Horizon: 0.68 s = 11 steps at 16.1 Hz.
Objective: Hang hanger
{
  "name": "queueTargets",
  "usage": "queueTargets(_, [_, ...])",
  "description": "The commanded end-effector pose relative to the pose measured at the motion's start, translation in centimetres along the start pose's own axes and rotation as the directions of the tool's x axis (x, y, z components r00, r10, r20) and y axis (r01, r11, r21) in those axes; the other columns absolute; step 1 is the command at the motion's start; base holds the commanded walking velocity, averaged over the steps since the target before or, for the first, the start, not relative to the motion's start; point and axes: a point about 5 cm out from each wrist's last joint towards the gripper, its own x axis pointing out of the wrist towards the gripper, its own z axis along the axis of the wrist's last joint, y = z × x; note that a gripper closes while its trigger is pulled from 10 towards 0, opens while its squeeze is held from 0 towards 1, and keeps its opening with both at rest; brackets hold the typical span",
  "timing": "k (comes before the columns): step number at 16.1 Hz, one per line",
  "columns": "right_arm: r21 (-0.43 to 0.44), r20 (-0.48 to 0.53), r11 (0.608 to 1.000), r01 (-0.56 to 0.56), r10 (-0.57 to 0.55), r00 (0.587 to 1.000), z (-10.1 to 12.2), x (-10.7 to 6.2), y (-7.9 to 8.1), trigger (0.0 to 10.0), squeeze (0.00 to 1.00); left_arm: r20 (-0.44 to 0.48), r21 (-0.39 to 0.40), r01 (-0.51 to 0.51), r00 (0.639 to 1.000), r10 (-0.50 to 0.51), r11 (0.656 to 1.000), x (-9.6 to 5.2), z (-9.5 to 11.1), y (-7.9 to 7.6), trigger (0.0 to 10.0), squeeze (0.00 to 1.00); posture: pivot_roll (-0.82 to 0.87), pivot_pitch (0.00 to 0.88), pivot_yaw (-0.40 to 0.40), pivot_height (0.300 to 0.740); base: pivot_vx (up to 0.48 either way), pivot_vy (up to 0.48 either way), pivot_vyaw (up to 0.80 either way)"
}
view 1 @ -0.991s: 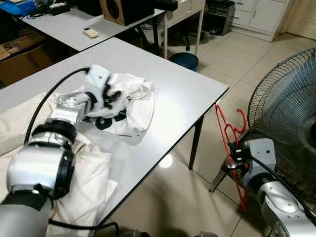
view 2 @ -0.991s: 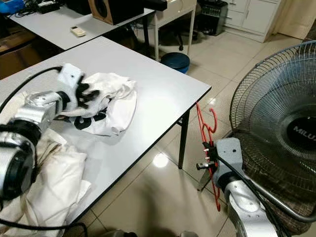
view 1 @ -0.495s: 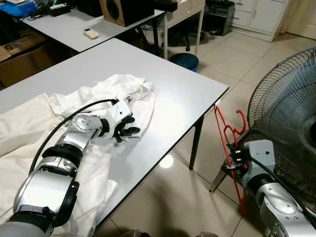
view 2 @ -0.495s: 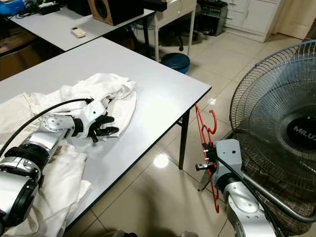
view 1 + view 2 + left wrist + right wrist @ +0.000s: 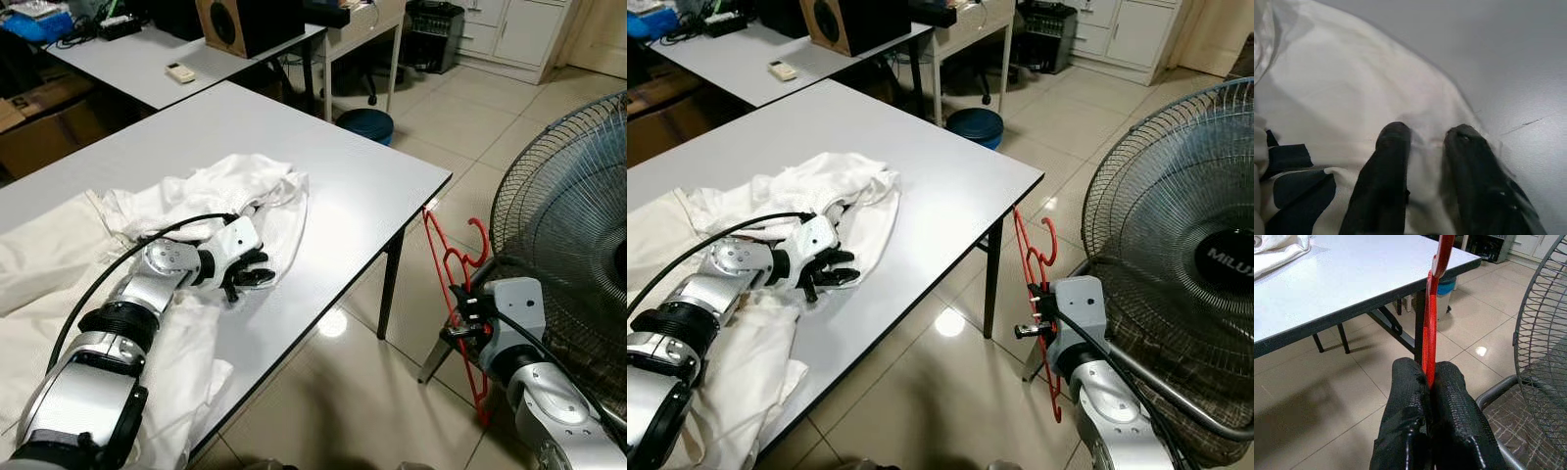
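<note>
Item 1 – my right gripper [image 5: 1426,377]: both black fingers pressed together on the thin red plastic hanger [image 5: 453,269], clamped. Held off the table's 3 o'clock corner, above the beige tiled floor [image 5: 343,392], w/ the hanger's hook end up and its body running down past my wrist. Hanger is clear of the table edge, not touching it.

Item 2 – my left gripper [image 5: 257,277]: fingers [image 5: 1388,147] slightly apart, a narrow gap between them, nothing pinched. Tips rest on the crumpled white cloth garment w/ black print [image 5: 240,191], at its 6 o'clock edge, near the table's front edge. A dark patch of the print shows beside the fingers in the wrist view.

Item 3 – grey rectangular table [image 5: 372,176]: garment lies approx. mid-top; more white fabric [image 5: 39,264] spreads toward 9 o'clock, under my left arm.

Item 4 – large round wire-guard floor fan [image 5: 1176,245]: at 3 o'clock, just beside my right arm, behind the hanger.

Item 5 – bkgd, 12 o'clock: second grey table [image 5: 147,64] w/ a small white remote [image 5: 178,71] and a wood-fronted black speaker box [image 5: 250,22]; dark blue round bin [image 5: 363,124] on the floor between the tables.
</note>
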Motion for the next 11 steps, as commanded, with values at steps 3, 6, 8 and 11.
queueTargets(3, [-0.001,-0.001,1.0,-0.008,0.008,1.0,-0.1,0.1,0.2,10.0,0.0,-0.087,-0.082,-0.043,0.996,0.035,0.996,1.0,-2.1,-1.3,0.0,0.0,-0.24,0.0,0.125,0.74,0.0,0.0,0.0])
queueTargets(6, [-0.002,0.0,1.0,-0.01,0.01,1.0,-0.1,0.1,0.2,10.0,0.0,-0.029,-0.095,-0.074,0.997,0.072,0.993,1.2,-1.6,-1.3,0.0,0.0,-0.24,0.0,0.123,0.74,0.0,0.0,0.0])
queueTargets(8, [-0.005,0.0,1.0,-0.014,0.014,1.0,-0.1,0.1,0.3,10.0,0.0,0.065,-0.158,-0.023,0.997,0.034,0.987,1.0,-0.9,-1.3,0.0,0.0,-0.24,0.0,0.123,0.74,0.0,0.0,0.0])
queueTargets(11, [-0.01,0.031,0.999,-0.048,0.048,0.998,0.4,0.1,0.4,10.0,0.0,0.265,-0.324,0.09,0.964,-0.001,0.942,0.0,0.9,-0.5,0.0,0.0,-0.24,0.0,0.121,0.74,0.0,0.0,0.0])
